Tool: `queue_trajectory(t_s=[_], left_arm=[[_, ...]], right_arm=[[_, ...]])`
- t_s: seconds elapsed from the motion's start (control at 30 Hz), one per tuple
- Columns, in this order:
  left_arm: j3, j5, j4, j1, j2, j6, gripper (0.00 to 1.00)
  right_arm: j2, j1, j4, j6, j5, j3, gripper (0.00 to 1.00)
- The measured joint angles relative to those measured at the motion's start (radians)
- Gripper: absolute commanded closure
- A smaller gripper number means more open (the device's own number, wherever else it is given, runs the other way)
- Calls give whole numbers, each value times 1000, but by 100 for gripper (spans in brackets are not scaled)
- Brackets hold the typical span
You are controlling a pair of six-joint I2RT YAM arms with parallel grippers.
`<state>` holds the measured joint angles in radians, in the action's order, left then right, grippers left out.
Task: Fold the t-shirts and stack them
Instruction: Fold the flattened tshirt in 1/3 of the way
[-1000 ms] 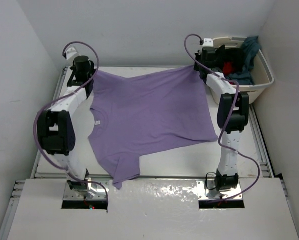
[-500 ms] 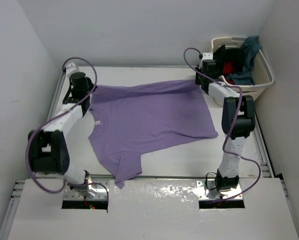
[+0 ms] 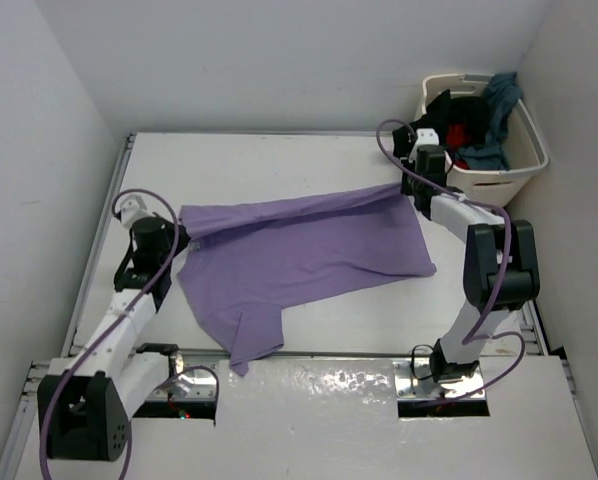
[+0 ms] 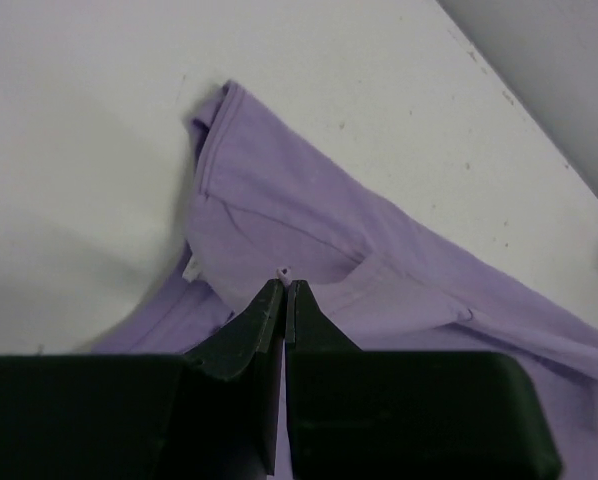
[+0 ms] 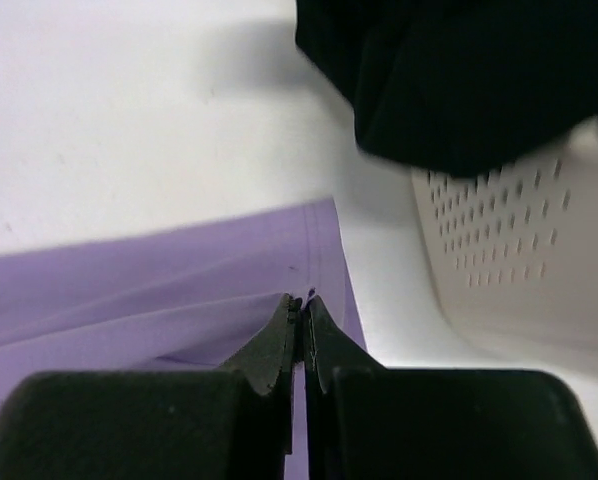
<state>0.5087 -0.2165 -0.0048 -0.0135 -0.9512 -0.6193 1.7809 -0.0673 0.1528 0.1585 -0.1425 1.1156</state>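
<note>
The lavender purple t-shirt [image 3: 309, 250] lies across the table with its far edge folded toward me. My left gripper [image 3: 175, 236] is shut on its left far corner; in the left wrist view the tips [image 4: 284, 290] pinch a nub of purple cloth [image 4: 379, 290]. My right gripper [image 3: 411, 190] is shut on the right far corner; in the right wrist view the tips [image 5: 300, 303] clamp the hem [image 5: 179, 280]. The black [image 3: 441, 108], red [image 3: 458, 134] and teal [image 3: 497, 102] t-shirts lie in the basket.
The cream laundry basket [image 3: 524, 170] stands at the far right corner, close behind my right gripper; its perforated wall [image 5: 509, 260] and the black shirt [image 5: 459, 70] show in the right wrist view. White walls close in on both sides.
Both grippers have pulled the shirt's far edge toward me, folding it over the body. The left arm has drawn back much nearer its base.
</note>
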Motion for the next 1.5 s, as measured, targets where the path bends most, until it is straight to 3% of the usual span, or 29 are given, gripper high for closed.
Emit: queue_trajectory(t_s=[0.1, 0.17, 0.2, 0.23, 0.27, 0.3, 0.37, 0.47, 0.5, 0.7, 0.97, 1.23, 1.5], left_arm=[[-99, 24, 3, -21, 71, -42, 100], [-162, 54, -13, -37, 79, -64, 95], [-187, 72, -32, -43, 77, -72, 81], [-208, 89, -63, -50, 74, -82, 40], [-220, 108, -96, -55, 72, -91, 10], [-222, 120, -131, -61, 73, -101, 0], [-221, 140, -188, -66, 90, -118, 0], [-195, 156, -272, -67, 126, -123, 0], [-171, 161, -295, -70, 131, -123, 0], [-14, 199, -197, -73, 21, -99, 0], [270, 287, -38, -119, -459, 37, 0], [454, 312, -2, -191, -750, 126, 0], [458, 290, -48, -204, -818, 152, 0]], right_arm=[[-30, 1, 8, 8, -5, -84, 95], [-42, 2, 6, 20, -10, -135, 73], [-45, 2, 7, 29, -13, -156, 64], [-48, 2, 6, 30, -16, -175, 59], [-51, 2, 1, 39, -20, -201, 52], [-54, 2, -3, 42, -22, -217, 43], [-66, 3, -26, 53, -21, -240, 28], [-101, 5, -68, 55, -8, -246, 14], [-116, 5, -78, 56, 4, -243, 1], [-148, -23, -120, 43, 82, -163, 1], [-11, -99, -174, 33, 150, -51, 1], [62, -93, -227, 58, 158, -45, 1], [73, -92, -229, 81, 163, -45, 1]])
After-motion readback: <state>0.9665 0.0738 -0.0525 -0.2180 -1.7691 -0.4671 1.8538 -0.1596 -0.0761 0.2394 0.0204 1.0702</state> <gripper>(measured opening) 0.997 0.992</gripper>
